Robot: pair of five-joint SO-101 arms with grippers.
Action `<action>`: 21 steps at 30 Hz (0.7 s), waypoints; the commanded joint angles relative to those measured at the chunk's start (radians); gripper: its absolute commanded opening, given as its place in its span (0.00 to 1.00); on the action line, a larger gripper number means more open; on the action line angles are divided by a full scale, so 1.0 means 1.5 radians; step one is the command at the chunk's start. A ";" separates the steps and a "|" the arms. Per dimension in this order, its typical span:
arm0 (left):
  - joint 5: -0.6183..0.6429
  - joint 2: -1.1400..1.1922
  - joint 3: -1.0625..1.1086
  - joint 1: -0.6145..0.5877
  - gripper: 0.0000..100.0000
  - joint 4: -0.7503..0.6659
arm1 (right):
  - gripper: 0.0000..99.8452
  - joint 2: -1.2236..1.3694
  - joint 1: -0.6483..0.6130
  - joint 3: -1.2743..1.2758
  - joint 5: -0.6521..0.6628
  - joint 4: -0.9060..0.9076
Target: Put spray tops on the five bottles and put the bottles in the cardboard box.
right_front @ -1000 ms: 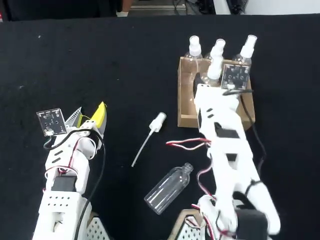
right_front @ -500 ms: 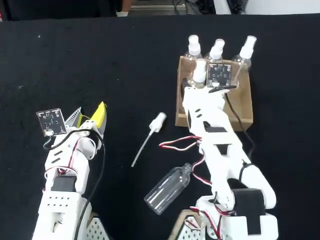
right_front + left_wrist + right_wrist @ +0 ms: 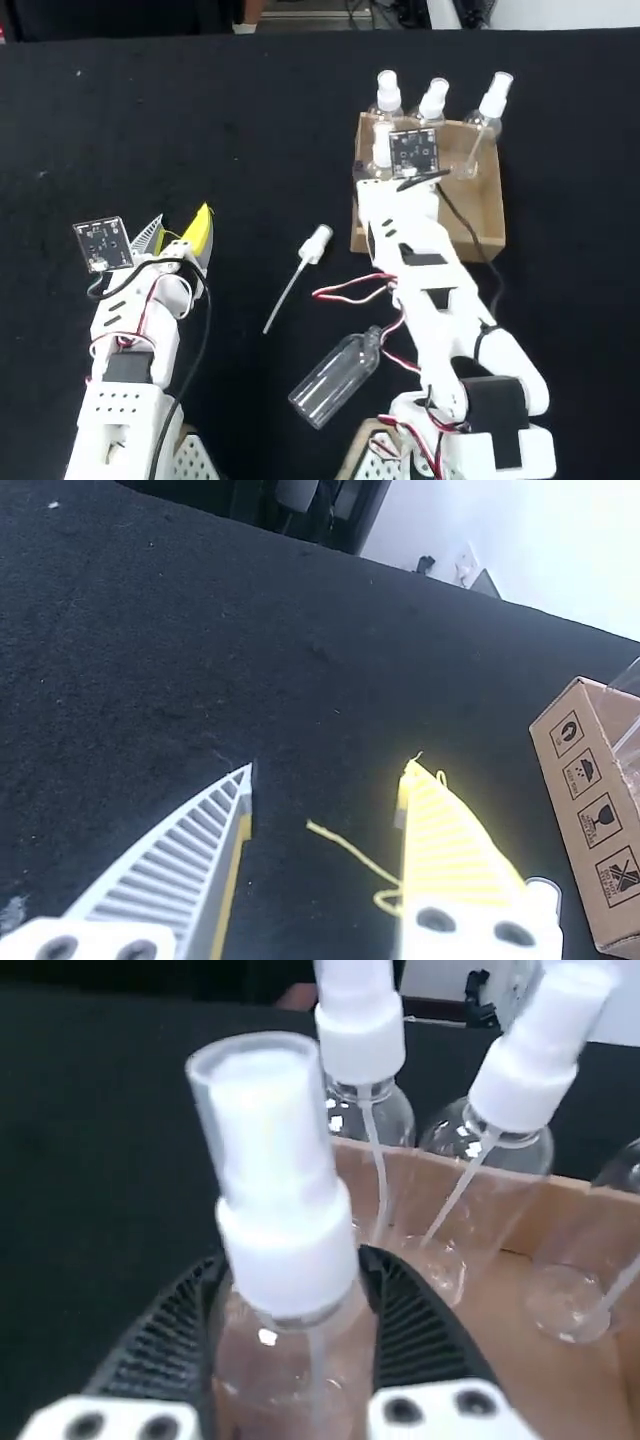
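One capped bottle (image 3: 285,1260) tight in the right hand (image 3: 290,1265), apparently over the cardboard box (image 3: 486,222).

Looks like a hobby robotics lab to me: black-cloth table (image 3: 200,120), loose servo wires (image 3: 350,290), cables (image 3: 375,10) out back.

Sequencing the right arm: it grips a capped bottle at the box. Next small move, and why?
Probably lower the bottle straight down and open the right gripper: it is shut on the bottle over the cardboard box's left side, beside three capped bottles standing inside.
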 commanded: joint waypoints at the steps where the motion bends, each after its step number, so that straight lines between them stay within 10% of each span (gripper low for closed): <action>1: -0.005 -0.003 -0.005 0.002 0.23 -0.017 | 0.17 -0.001 -0.018 -0.031 0.007 0.016; 21: -0.005 -0.003 -0.005 0.003 0.23 -0.017 | 0.34 -0.006 -0.062 -0.029 0.002 0.070</action>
